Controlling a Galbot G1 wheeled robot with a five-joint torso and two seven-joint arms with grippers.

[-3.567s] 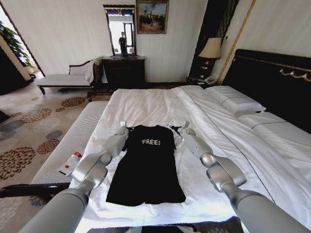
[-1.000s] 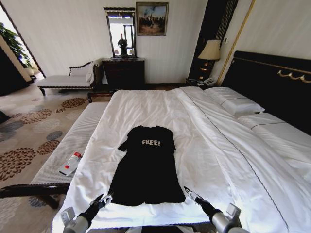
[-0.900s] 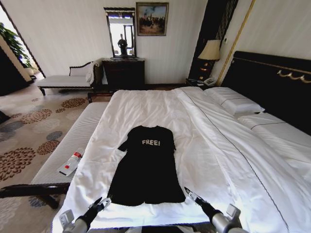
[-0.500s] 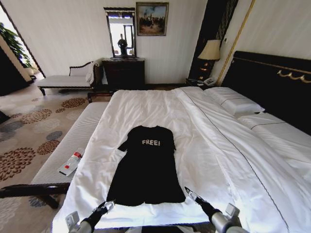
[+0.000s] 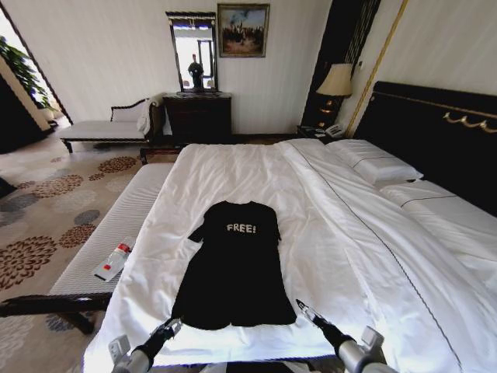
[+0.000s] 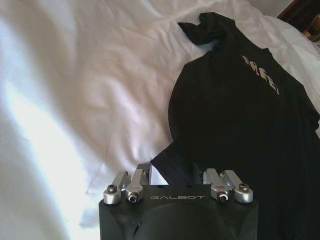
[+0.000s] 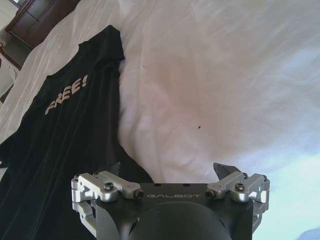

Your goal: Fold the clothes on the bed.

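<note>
Your black FREE T-shirt (image 5: 234, 264) lies flat on the white bed (image 5: 326, 225), long axis running 12 to 6, hem toward you. The left gripper (image 5: 172, 325) sits at the hem's 7 o'clock corner, the right gripper (image 5: 303, 309) at its 5 o'clock corner (about equally near). The right's fingers stand spread; the left's are half open, though whether they are moving I cannot tell. Since half a second ago the left has crept slightly toward its corner; the shirt hasn't shifted
</note>
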